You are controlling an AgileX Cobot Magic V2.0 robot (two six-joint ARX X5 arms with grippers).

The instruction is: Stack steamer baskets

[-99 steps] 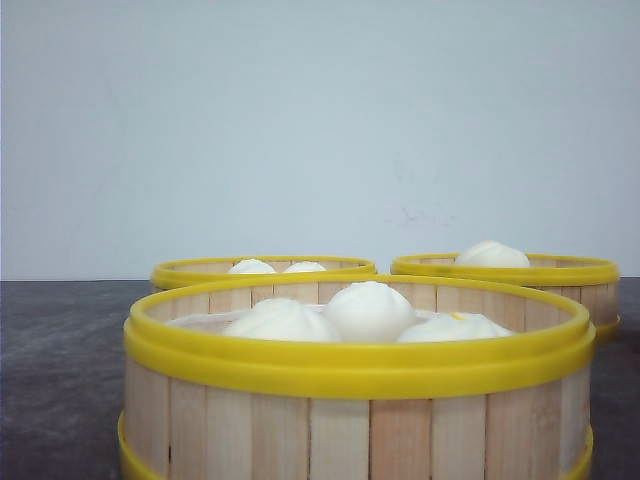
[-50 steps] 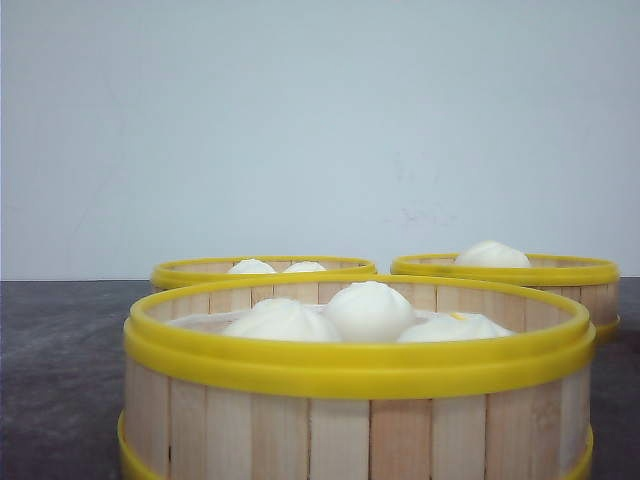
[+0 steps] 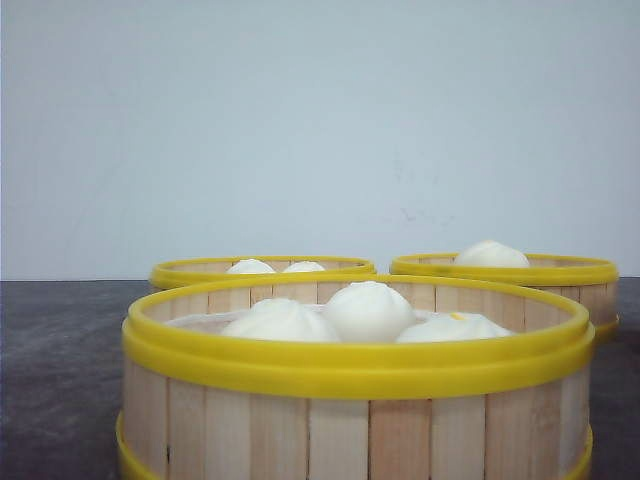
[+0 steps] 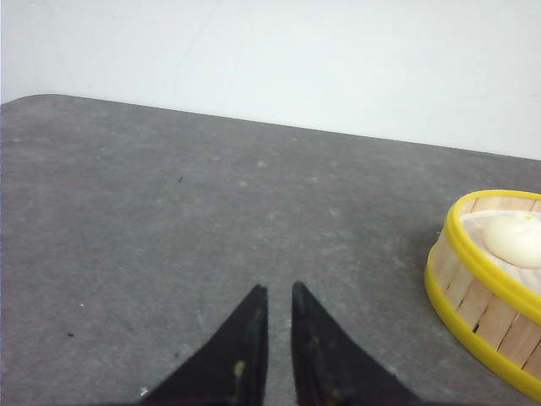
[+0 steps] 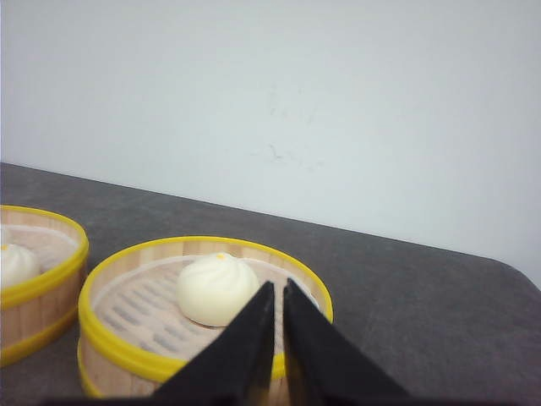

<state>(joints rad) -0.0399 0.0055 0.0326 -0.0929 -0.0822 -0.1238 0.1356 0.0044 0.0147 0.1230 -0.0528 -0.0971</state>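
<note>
Three steamer baskets with pale slat walls and yellow rims stand on the dark table. In the front view the nearest basket point(image 3: 355, 420) holds three white buns. Behind it are a left basket point(image 3: 262, 270) and a right basket point(image 3: 510, 272). Neither gripper shows in that view. My left gripper point(image 4: 277, 289) hovers shut over bare table, well apart from a basket point(image 4: 478, 300). My right gripper point(image 5: 280, 288) is shut and empty, its tips in front of a basket point(image 5: 203, 243) holding one bun point(image 5: 215, 288).
A second basket point(image 5: 34, 315) sits at the edge of the right wrist view, close beside the one-bun basket. A pale wall rises behind the table. The table's rounded far corner point(image 4: 51, 97) shows in the left wrist view.
</note>
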